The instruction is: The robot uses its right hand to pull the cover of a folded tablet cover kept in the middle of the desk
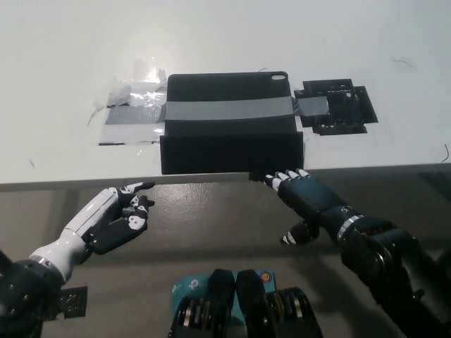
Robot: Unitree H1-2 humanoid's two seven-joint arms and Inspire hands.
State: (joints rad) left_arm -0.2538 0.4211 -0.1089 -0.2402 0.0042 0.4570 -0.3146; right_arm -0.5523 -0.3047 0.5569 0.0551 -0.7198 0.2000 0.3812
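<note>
Desk [63,63] bare far side & left; tape strip [134,128] and black patch [338,105] flank tablet cover [229,123].

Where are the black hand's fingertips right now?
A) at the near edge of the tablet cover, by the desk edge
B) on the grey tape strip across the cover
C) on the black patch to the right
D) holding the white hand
A: the right hand has its fingertips at the near edge of the tablet cover, by the desk edge.
</note>
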